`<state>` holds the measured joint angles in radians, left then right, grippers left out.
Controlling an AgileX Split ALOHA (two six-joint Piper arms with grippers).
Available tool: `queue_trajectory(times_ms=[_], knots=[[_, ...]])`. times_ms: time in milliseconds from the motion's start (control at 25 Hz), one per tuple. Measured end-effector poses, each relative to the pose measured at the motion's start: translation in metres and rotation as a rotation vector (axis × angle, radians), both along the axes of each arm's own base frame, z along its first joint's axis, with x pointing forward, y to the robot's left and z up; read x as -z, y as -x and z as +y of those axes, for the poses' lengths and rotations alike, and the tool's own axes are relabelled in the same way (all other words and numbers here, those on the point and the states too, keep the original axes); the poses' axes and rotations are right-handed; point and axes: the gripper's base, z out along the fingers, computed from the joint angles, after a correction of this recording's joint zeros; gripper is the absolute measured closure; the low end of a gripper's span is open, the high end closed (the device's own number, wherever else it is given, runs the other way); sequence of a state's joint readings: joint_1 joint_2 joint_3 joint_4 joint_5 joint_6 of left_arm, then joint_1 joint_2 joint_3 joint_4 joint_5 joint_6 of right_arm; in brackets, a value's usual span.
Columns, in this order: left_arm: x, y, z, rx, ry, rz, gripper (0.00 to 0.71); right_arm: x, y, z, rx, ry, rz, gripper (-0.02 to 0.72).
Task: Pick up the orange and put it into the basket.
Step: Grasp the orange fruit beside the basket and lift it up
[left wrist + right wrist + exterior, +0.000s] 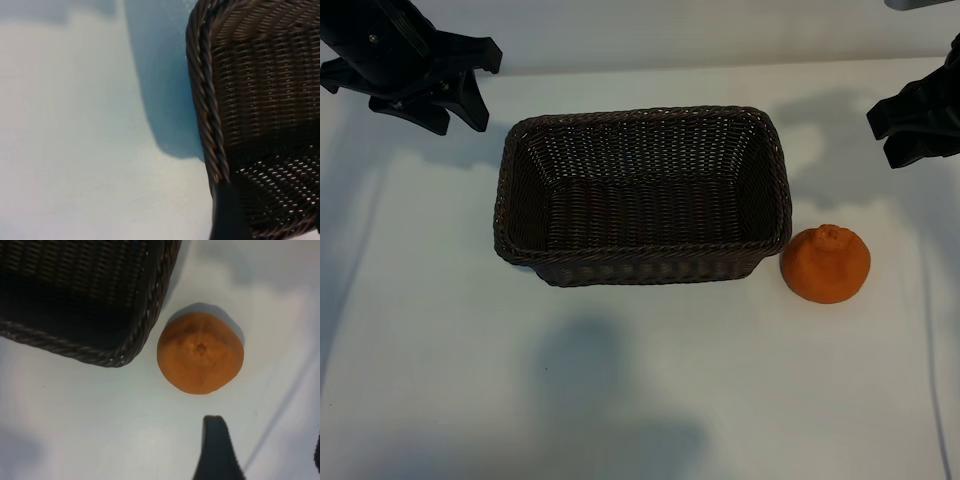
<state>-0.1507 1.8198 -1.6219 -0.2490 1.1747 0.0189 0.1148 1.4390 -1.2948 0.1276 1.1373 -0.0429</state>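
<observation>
The white desk [640, 400] carries everything here. The largest thing on it is the basket [642, 195], a dark brown woven rectangle with rounded corners and a braided rim, its long side running left to right in the exterior view. Nothing lies inside it; the woven floor and walls show bare all the way round.

The orange [825, 263] sits on the desk outside the basket, just beside the basket's right near corner, with a thin strip of desk showing between them in the right wrist view. It stands upright on its broad base, squat and round, its bumpy knob pointing straight up, so the right wrist camera looks down onto its dimpled crown. It has no marked long axis.

The left arm's gripper [455, 105] hangs off the basket's far left corner, above the desk and angled steeply downward, fingers spread moderately wide with nothing between them. Its wrist camera looks down past one dark fingertip onto the basket's braided corner rim and the desk beside it.

The right arm's gripper [917, 135] hangs at the far right, beyond the orange and well apart from it, also pitched steeply down. Its fingers stand moderately apart and empty; one dark fingertip [216, 450] shows in its wrist view, near the orange but clear of it.
</observation>
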Motion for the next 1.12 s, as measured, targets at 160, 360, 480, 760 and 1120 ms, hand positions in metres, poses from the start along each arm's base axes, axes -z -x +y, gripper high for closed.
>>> queue_trajectory(times_ms=[160,360,480,760,1120], knots=[[0.000,0.000,0.000,0.003,-0.004,-0.002,0.254,0.000,0.000,0.000,0.000,0.000,0.000,0.247],[-0.003,0.002,0.001,-0.007,-0.004,-0.007,0.254,0.000,0.000,0.000,0.000,0.000,0.000,0.247],[-0.011,0.005,0.001,-0.017,0.000,-0.026,0.254,0.000,0.000,0.000,0.000,0.000,0.000,0.247],[-0.025,0.024,0.011,-0.039,0.005,-0.051,0.254,0.000,0.000,0.000,0.000,0.000,0.000,0.247],[0.000,0.059,0.015,-0.018,0.038,0.066,0.254,0.000,0.000,0.000,0.000,0.000,0.000,0.247]])
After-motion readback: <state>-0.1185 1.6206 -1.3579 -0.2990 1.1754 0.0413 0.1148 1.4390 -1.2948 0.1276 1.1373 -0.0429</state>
